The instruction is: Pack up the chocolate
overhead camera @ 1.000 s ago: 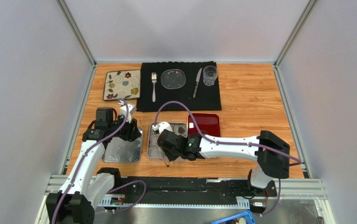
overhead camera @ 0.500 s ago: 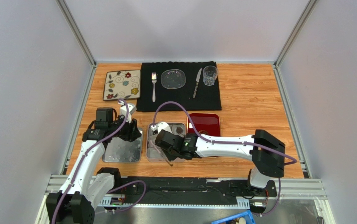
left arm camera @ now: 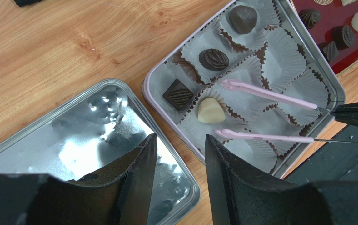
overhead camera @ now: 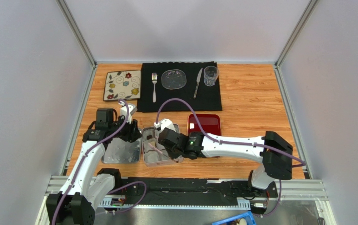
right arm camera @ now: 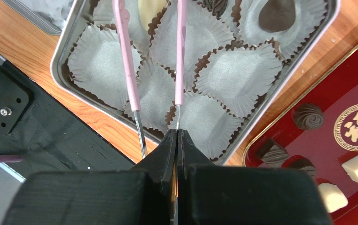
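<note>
Clamping the rear end of pink tweezers, the right gripper had its fingers pressed flat together. It reached over the near side of the tin. The tweezers' prongs stayed spread and stretched across the crinkled paper cups lining the tin.

Four pieces of chocolate sat in cups at the tin's far-left part: a dark round one, a dark oval one, a dark square one and a white heart. The white heart lay between the two tweezer tips; whether either tip touched it could not be told. The other cups were bare.

More chocolate lay on the red tray just right of the tin. From the right wrist, three dark pieces and two white ones showed there, all loose and apart from each other.

The left gripper hung with its fingers apart and nothing between them. It was above the far-right corner of the silver lid, which lay flat just left of the tin.

Farther back, a black mat carried a fork, a plate, a knife and a glass, with a flowered tile beside it.
</note>
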Controlling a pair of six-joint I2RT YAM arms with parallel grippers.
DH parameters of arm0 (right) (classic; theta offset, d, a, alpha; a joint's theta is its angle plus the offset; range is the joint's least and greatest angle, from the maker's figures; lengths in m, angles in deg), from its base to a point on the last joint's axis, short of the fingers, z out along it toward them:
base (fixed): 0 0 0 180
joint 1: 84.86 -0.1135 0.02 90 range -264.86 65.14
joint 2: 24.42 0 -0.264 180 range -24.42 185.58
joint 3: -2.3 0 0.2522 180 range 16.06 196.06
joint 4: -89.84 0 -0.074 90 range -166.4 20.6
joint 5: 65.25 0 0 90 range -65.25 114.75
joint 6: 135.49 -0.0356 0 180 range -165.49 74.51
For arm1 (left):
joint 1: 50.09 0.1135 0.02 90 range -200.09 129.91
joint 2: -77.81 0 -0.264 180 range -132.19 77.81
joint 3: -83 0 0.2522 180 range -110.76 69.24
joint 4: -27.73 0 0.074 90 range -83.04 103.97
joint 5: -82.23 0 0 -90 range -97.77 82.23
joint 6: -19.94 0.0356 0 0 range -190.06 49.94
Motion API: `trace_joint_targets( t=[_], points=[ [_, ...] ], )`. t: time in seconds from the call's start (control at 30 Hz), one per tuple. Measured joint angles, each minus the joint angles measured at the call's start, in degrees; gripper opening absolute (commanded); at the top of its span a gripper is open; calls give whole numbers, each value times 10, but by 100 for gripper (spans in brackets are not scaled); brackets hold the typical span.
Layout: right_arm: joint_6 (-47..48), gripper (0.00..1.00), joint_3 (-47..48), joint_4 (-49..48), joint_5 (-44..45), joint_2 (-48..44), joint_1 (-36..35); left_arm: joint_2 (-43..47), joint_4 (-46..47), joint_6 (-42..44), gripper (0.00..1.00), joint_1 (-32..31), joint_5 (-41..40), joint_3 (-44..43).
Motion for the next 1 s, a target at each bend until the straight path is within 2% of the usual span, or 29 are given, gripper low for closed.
trace_joint_targets(
  t=[0.23, 0.33, 0.43, 0.57, 0.7, 0.87, 1.0],
  points=[
    [3, 0, 0, 2, 19, -34, 0, 0, -1, 1, 55, 0, 9, -2],
    [14, 0, 0, 3, 24, -60, 0, 1, -7, 7, 56, 0, 42, -18],
    [29, 0, 0, 7, 22, -85, 5, 11, -27, 39, 59, 0, 120, -50],
    [64, 0, 0, 15, -4, -112, 20, 25, -99, 150, 59, 0, 271, -121],
    [106, 0, 0, 17, -59, -139, 53, 22, -237, 337, 59, 0, 391, -169],
    [151, 0, 5, 22, -138, -169, 90, 13, -353, 473, 60, -3, 438, -165],
    [181, 0, 37, 43, -207, -170, 103, 11, -396, 530, 60, -6, 448, -158]
  ],
)
